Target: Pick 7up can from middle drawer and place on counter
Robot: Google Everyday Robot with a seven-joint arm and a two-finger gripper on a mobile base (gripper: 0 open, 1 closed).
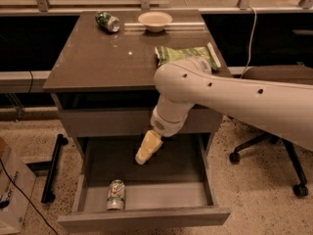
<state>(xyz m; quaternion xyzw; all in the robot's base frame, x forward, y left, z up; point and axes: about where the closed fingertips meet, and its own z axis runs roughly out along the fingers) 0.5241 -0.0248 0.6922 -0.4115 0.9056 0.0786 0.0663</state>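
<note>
The 7up can lies on its side in the front left of the open middle drawer. It is pale with a green label and a silver end. My gripper hangs over the drawer's middle, above and a little to the right of the can, not touching it. The white arm reaches in from the right, across the front of the cabinet. The counter is the glossy grey-brown top above the drawers.
On the counter lie a darker green can at the back left, a white bowl at the back middle and a green chip bag on the right. An office chair stands right of the cabinet. A cardboard box sits at far left.
</note>
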